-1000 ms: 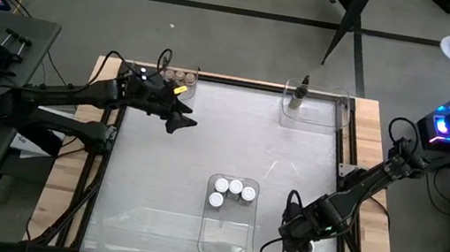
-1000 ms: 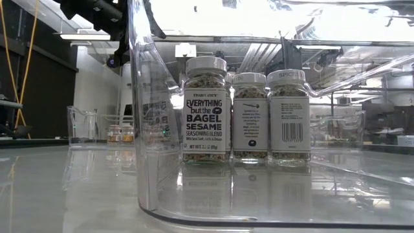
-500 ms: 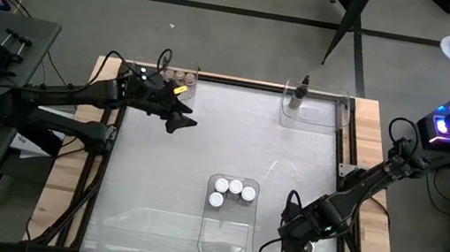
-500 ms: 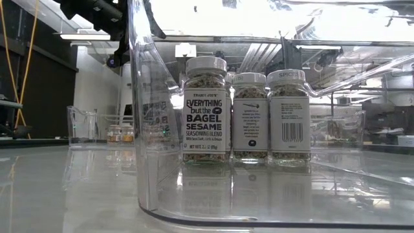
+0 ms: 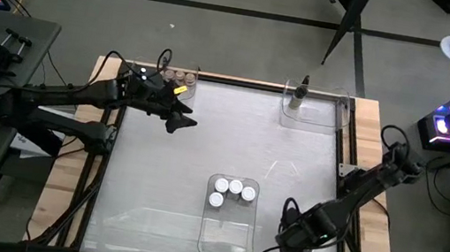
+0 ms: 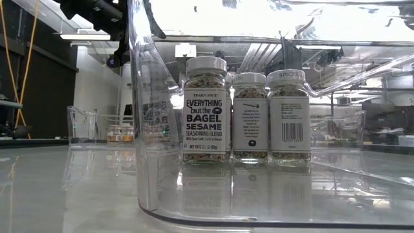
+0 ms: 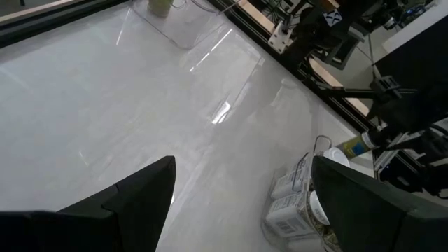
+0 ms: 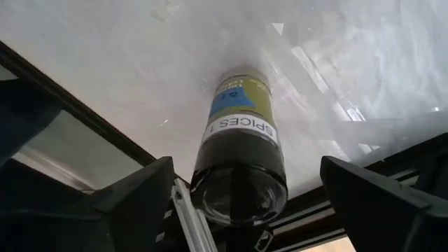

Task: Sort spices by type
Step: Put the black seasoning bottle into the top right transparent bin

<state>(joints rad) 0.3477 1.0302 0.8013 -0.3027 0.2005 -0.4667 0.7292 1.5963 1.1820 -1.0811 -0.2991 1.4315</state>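
My right tool [image 5: 289, 247] sits low at the near right corner of the bench [image 5: 205, 141], fingers spread wide. Between them in the right wrist view stands a dark-capped spice jar [image 8: 241, 150], cap toward the camera; neither finger touches it, and my own arm hides it from above. My left tool [image 5: 181, 123] hovers over the far left part of the bench, also spread open and holding nothing.

Four white-capped jars [image 5: 230, 191] stand upright in the clear tray [image 5: 225, 242] near the bench's front middle; from the low view three of their labels are readable through the tray wall. A row of tan-capped jars [image 5: 181, 76] stands at the far left edge, partly covered by my left arm, so I can't count them. One dark-capped jar [image 5: 298, 95] stands in the far right tray [image 5: 334, 115]; I can't read its label.
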